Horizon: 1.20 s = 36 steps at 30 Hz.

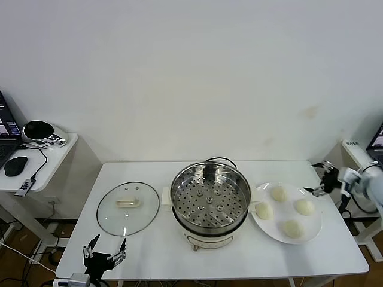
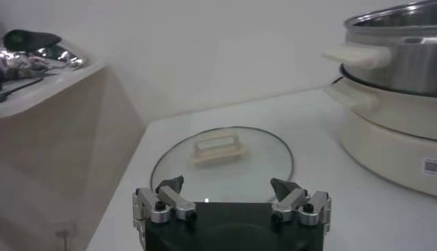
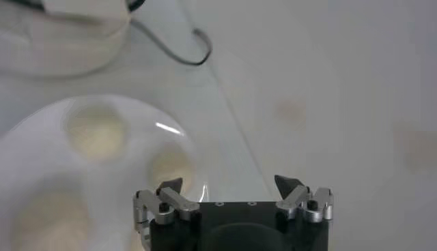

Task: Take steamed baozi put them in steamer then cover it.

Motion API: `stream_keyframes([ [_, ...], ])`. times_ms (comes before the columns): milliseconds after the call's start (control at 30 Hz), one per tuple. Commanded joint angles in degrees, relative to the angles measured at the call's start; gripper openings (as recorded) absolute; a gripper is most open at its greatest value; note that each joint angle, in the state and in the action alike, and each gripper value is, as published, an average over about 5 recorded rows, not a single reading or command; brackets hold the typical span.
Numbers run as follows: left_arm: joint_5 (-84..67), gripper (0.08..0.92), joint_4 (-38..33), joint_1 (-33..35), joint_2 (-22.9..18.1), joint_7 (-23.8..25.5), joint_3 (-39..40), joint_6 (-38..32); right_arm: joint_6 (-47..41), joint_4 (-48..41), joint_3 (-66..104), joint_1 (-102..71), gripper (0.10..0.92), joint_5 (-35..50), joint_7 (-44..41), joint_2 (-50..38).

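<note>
The steamer [image 1: 209, 200], a shiny steel pot with a perforated tray on a cream base, stands uncovered at the table's middle; its side shows in the left wrist view [image 2: 396, 95]. Several steamed baozi [image 1: 278, 193] lie on a white plate [image 1: 286, 210] to its right. The cover [image 1: 127, 208], clear glass with a cream handle, lies flat on the table left of the steamer. My left gripper [image 1: 106, 250] hovers open near the front edge, just short of the cover [image 2: 222, 160]. My right gripper [image 1: 320, 179] hangs open by the plate's far right rim, with baozi [image 3: 95, 133] ahead of it.
A black power cord [image 3: 194, 48] runs behind the steamer. A side table [image 1: 51, 161] at the left carries a mouse, a laptop and a black-and-silver device. Another stand [image 1: 359, 152] sits beyond the table's right end.
</note>
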Motion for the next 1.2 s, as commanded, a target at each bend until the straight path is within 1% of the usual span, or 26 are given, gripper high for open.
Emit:
stream_keyframes([
  [33,0.73,0.823,-0.88,0.30,0.03,0.23,0.12,0.01,8.51,-18.60,-26.18,22.01,0.823,-9.70,-7.77,6.61],
  [167,1.05,0.823,-1.96,1.23,-0.74,0.11,-0.07,0.03,9.54,-22.09,-26.84,21.97,0.823,-11.66,-7.96,10.04],
  [333,1.48,0.823,-2.85,2.48,-2.16,0.21,-0.27,0.09,10.05,-24.30,-25.26,20.41,0.823,-13.19,-8.03,12.39],
  [533,1.72,0.823,-3.93,3.85,-2.57,-0.26,-0.53,0.15,10.25,-26.21,-21.45,18.03,0.823,-15.80,-7.16,14.44],
  [933,2.05,0.823,-5.56,6.39,-3.39,-1.00,-0.52,0.04,10.29,-28.19,-19.02,16.35,0.823,-16.02,-3.90,16.02],
  [1200,2.16,0.823,-5.89,6.47,-3.81,-0.83,-0.09,0.07,9.84,-31.37,-18.38,16.72,0.823,-16.68,-1.96,18.02],
])
